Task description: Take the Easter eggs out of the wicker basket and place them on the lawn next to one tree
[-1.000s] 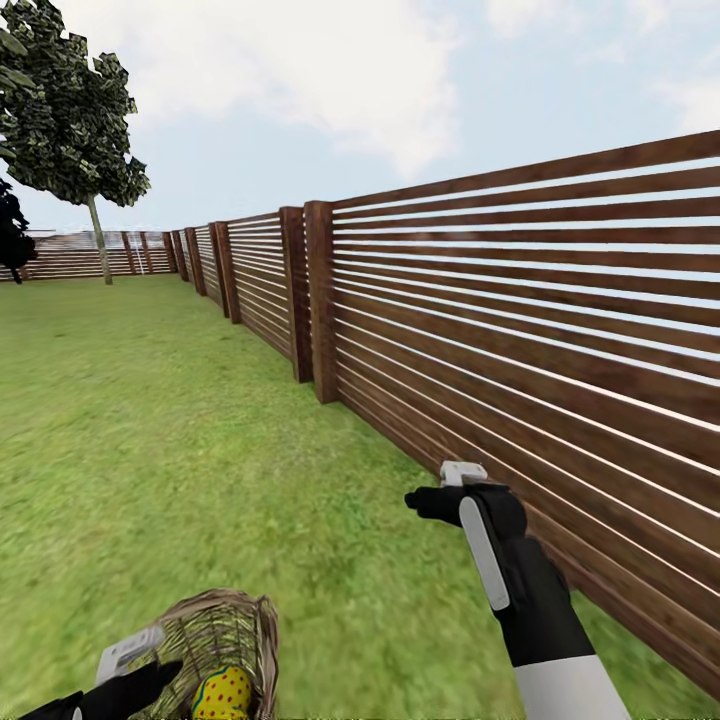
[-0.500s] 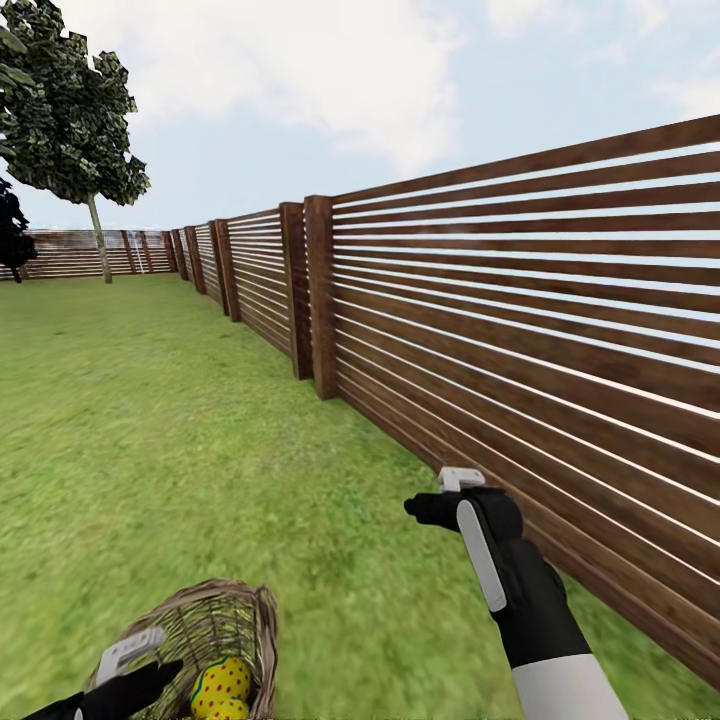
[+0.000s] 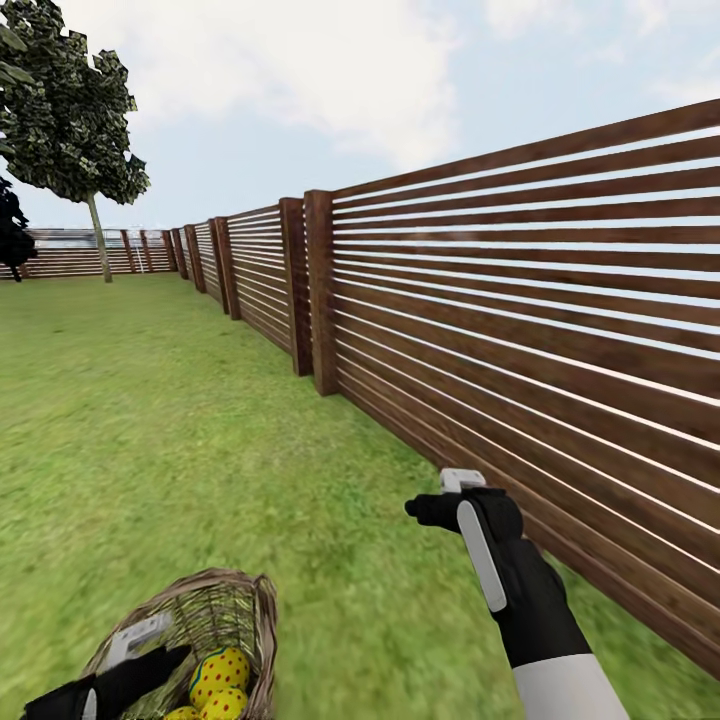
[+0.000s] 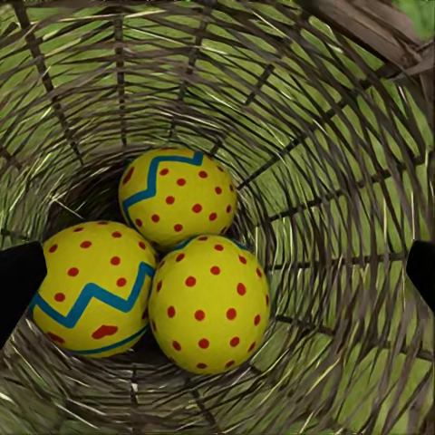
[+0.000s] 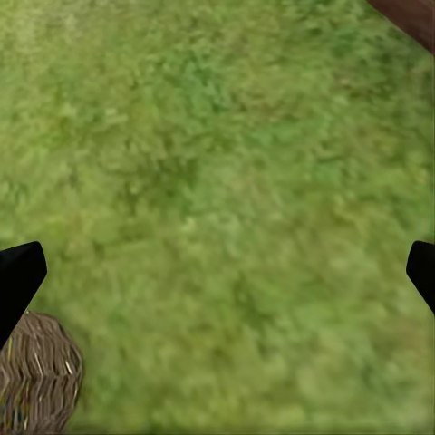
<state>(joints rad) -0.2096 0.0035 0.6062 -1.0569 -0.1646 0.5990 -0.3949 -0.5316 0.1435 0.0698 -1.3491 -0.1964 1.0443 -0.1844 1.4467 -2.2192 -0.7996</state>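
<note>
The brown wicker basket (image 3: pixel 235 605) sits on the lawn (image 3: pixel 180 450) at the bottom left of the head view. Inside it lie three yellow Easter eggs with red dots and blue zigzags (image 4: pixel 177 195), (image 4: pixel 91 290), (image 4: pixel 208 304), touching each other at the bottom. My left gripper (image 3: pixel 145 655) hangs open over the basket's mouth, its fingertips (image 4: pixel 14 290) wide apart and above the eggs. My right gripper (image 3: pixel 445 495) is open and empty above bare grass near the fence. A pale-trunked tree (image 3: pixel 97 240) stands far off at the back left.
A dark brown slat fence (image 3: pixel 520 330) runs along the right side, close to my right arm, and continues across the far end. An all-black tree (image 3: pixel 12 235) shows at the left edge. The basket's rim (image 5: pixel 36 381) appears in the right wrist view.
The head view now shows more of the basket. My left gripper has shifted further over the basket's mouth, and more of the eggs show. The right arm has hardly moved.
</note>
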